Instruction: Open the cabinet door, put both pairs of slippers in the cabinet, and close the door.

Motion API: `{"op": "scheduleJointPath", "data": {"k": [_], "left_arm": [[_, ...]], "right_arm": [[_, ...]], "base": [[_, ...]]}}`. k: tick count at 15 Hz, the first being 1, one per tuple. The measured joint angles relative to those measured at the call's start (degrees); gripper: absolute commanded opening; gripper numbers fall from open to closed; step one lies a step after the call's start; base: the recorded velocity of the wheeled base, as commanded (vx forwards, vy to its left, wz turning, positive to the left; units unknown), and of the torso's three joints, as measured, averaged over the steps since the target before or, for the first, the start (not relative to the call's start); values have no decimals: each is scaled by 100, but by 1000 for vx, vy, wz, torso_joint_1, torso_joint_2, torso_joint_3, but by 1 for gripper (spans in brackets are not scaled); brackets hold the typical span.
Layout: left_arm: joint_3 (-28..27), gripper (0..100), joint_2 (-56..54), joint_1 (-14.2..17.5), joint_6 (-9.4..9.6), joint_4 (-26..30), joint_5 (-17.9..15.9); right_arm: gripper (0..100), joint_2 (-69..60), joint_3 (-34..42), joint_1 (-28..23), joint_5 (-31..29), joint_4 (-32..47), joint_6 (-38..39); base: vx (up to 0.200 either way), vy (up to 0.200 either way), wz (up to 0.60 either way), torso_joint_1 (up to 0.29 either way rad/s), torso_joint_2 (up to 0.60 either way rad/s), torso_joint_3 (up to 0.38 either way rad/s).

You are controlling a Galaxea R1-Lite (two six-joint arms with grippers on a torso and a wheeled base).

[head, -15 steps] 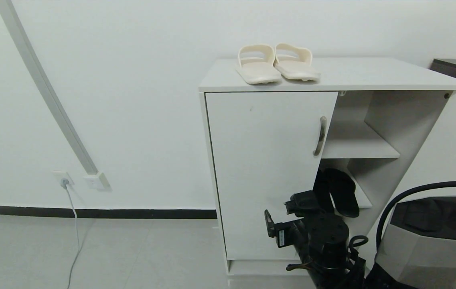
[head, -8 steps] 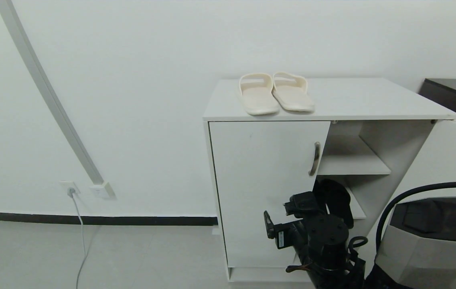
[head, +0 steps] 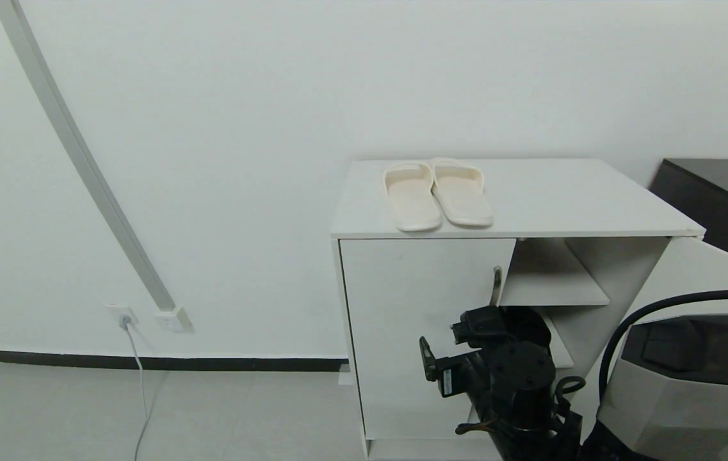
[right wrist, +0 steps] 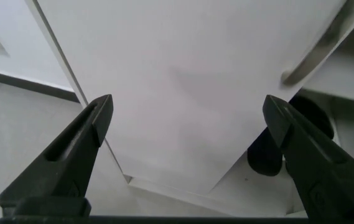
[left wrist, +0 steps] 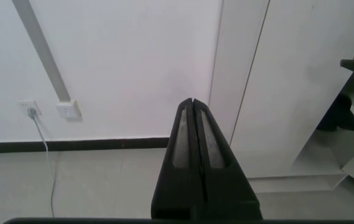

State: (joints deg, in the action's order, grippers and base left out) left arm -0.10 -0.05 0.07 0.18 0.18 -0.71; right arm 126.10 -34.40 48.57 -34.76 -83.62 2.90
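- While a pair of cream slide slippers [head: 437,202] is seen lying side by side on top of the white wooden cabinet [head: 562,205], straps towards the wall, the second pair is largely masked in the head view.
- A pair of black slippers [right wrist: 273,152] is glimpsed on the lower shelf inside the open right-hand compartment. In the head view it is mostly covered by the black right arm [head: 517,378], and its exact pose cannot be made out.
- The cabinet's right door [head: 709,272] is swung open and partly hidden behind the robot. The left door [head: 415,320], fitted with a curved metal handle [head: 497,285], is closed.
- The right gripper [right wrist: 187,106] is shown by its wrist camera spread wide and holding nothing. It faces the closed door, with the handle and the black slippers visible near one finger.
- The left gripper [left wrist: 193,106] is shown with its fingers pressed together and nothing between them. It is held off to the cabinet's left side above the grey tiled floor [left wrist: 102,180].
- A white wall socket [left wrist: 30,109] with a plugged-in cable is seen beyond it.
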Motion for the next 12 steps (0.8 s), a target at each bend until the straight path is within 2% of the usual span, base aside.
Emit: {"op": "scheduleJointPath", "data": {"k": [12], "left_arm": [[0,0,0,0,0,0,-5]], "right_arm": [[100,22,34,-22,11,-27,-6]], "base": [[0,0,0,234,-549,-314]]}}
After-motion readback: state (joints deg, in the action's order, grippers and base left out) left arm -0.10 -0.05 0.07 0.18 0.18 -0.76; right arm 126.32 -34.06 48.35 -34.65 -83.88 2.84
